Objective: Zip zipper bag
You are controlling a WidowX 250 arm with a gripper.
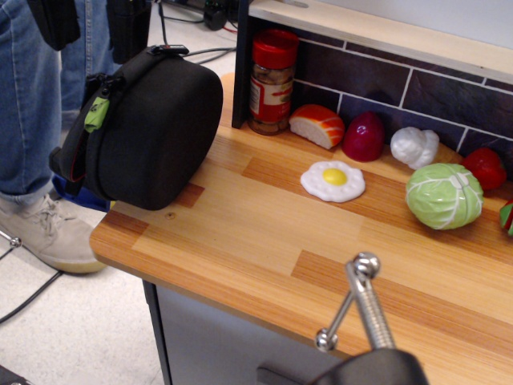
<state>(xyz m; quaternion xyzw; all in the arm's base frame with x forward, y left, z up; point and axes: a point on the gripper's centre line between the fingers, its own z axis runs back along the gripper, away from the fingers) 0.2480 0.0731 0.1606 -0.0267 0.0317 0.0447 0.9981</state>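
Note:
The zipper bag (156, 128) is a large black rounded case standing on its side at the left end of the wooden counter (264, 233), hanging partly over the edge. Its lime-green pull tab (97, 113) sits on the upper left rim, and red trim (77, 172) shows lower on the left side. My gripper (90, 30) is at the top left, just above the bag's left rim. Its two black fingers (128, 28) stand wide apart with nothing between them. The gripper's upper part is cut off by the frame.
A red-lidded jar (270, 83), a bread slice (316, 125), a red vegetable (363, 136), a white garlic (414, 147) and a tomato lie along the tiled back wall, with a cabbage and a fried egg in front of them. A metal rod (361, 305) stands in front. A person's legs (40, 104) are left of the bag.

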